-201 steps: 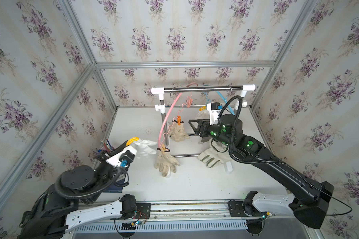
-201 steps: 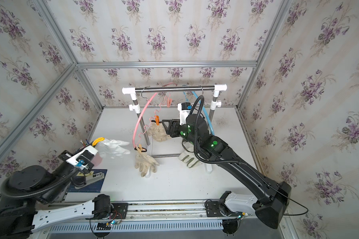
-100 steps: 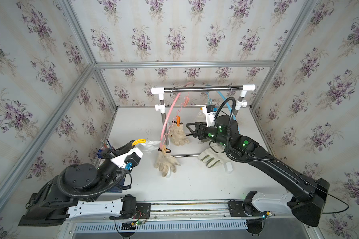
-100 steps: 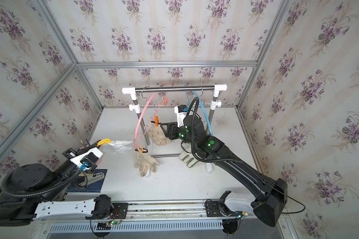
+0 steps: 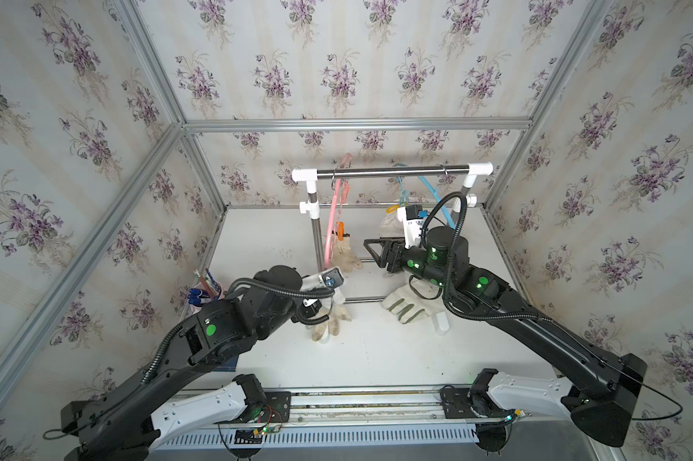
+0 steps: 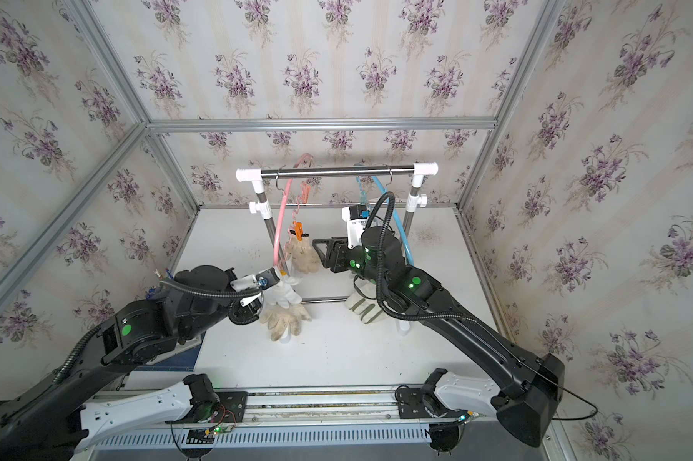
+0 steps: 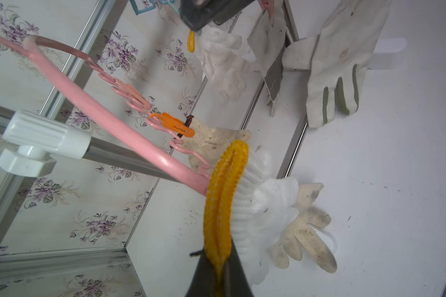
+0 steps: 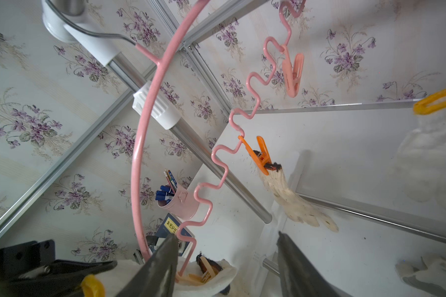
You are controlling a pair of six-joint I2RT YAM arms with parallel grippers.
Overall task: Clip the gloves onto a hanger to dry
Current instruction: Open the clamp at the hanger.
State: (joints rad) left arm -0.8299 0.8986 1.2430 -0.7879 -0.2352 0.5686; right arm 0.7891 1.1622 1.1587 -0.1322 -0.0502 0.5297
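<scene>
white glove (image 7: 268, 203), pinched between left fingers (image 7: 202, 280)

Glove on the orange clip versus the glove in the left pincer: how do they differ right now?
Colour: the clipped glove is dirty cream with a dark cuff edge, while the held glove is clean white with a yellow cuff edge.
Support: the clipped glove hangs from the orange clip on the pink hanger. The held glove is pinched at its cuff by the shut left pincer and is not yet clipped.
Both are knit gloves.
</scene>
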